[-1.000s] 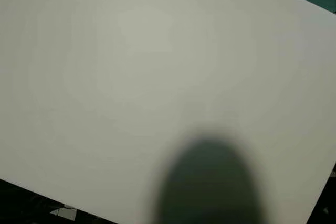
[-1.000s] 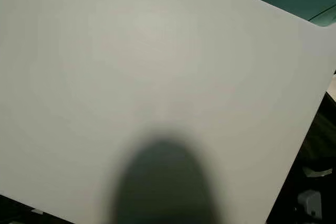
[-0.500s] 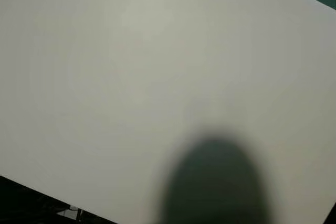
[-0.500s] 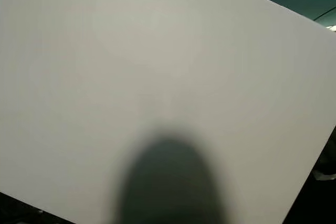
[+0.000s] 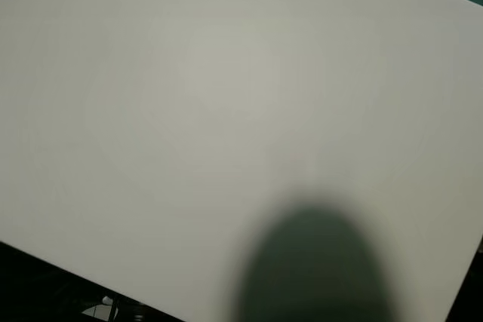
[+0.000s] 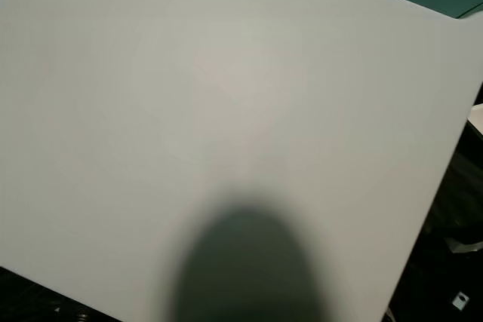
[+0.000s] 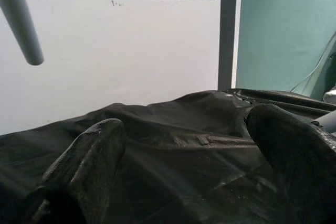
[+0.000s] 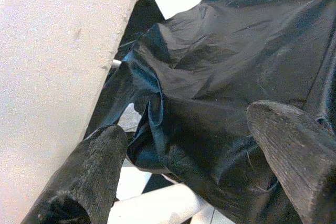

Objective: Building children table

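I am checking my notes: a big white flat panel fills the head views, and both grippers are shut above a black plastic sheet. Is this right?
Not quite: both grippers are open. The left wrist view shows the left gripper over the black plastic sheet; the right gripper likewise. The big white flat panel is right.

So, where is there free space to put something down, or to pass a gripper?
The white tabletop panel is bare almost everywhere, apart from a blurred dark patch by its near edge. Beyond its edges, crumpled black sheeting crowds the space around both open grippers.
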You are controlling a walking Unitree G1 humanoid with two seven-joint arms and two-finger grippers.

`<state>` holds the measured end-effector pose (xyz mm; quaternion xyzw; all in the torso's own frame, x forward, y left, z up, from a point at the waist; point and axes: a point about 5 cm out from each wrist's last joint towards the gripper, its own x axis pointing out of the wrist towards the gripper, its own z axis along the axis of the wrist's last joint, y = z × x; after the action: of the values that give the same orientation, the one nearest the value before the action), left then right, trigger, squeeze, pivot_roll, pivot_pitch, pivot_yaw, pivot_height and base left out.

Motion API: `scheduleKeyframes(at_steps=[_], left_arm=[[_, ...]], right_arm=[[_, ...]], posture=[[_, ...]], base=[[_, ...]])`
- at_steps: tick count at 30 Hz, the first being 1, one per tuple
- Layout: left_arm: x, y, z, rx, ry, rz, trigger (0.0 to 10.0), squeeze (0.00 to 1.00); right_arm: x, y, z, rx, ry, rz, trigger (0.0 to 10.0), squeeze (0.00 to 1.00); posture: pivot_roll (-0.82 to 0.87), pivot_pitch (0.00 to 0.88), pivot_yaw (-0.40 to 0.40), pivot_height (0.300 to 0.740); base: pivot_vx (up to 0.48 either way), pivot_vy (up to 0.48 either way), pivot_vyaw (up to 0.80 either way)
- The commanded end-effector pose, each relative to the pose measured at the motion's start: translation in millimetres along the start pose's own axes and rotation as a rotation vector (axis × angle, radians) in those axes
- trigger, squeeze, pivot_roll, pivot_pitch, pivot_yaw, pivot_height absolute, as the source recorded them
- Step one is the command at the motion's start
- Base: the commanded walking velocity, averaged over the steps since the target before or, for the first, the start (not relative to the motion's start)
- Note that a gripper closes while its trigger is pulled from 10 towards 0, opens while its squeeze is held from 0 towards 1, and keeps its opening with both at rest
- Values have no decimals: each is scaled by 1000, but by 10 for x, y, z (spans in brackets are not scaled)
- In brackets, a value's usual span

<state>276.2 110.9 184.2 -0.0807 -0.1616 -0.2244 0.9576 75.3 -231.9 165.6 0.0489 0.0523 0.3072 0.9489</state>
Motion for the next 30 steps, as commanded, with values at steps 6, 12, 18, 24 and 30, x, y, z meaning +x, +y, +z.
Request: scheduleKeyframes(at_steps=[6,12,18,24,30], left_arm=[[-34,28,30,20,-9,-5,10000,0],[-31,20,27,23,-5,-19,10000,0],[-15,20,25,22,-4,-32,10000,0],[17,11,32,25,-10,-52,10000,0],[30,13,20,24,-7,-61,10000,0]], right_arm=[[30,32,-17,40,-26,11,10000,0],[-62,54,-150,102,22,-39,10000,0],[-104,98,-219,135,42,-64,10000,0],[-274,147,-290,165,86,-138,10000,0],[-419,222,-371,180,140,-174,10000,0]], posture=[[-83,0,133,740],[-99,0,146,740],[-115,0,159,740],[-134,0,169,740],[-153,0,179,740]], base=[[0,0,0],[0,0,0],[0,0,0],[0,0,0],[0,0,0]])
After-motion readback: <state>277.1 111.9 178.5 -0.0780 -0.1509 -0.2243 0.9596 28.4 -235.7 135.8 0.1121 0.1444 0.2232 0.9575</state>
